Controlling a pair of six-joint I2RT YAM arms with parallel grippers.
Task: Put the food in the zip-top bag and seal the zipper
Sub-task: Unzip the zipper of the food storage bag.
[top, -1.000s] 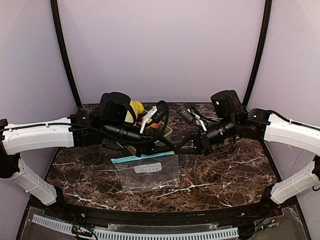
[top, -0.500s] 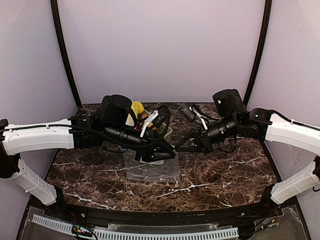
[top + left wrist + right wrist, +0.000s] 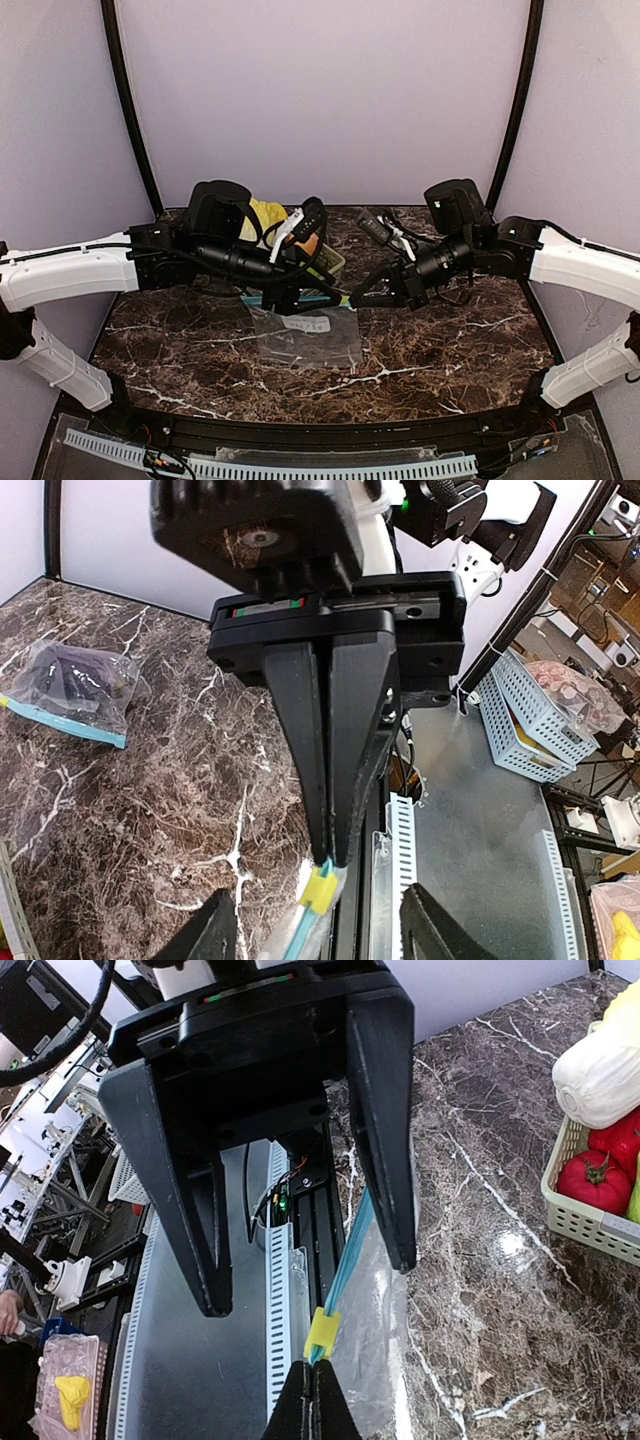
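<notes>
The clear zip-top bag hangs above the table with a white label showing and its blue zipper edge raised. My right gripper is shut on the end of the zipper strip, just beyond the yellow slider. In the left wrist view its shut fingers come down onto the strip above the slider. My left gripper is open, one finger on each side of the slider and touching nothing. An orange piece of food shows behind the left arm.
A pale basket at the back holds a whitish cabbage and red tomatoes. Another clear bag with dark contents lies on the marble. Cables hang round both wrists, and the slotted rail runs along the near edge.
My left gripper has opened from shut and drawn back to the left along the zipper. The right gripper has stayed shut on the strip's end and has hardly moved.
</notes>
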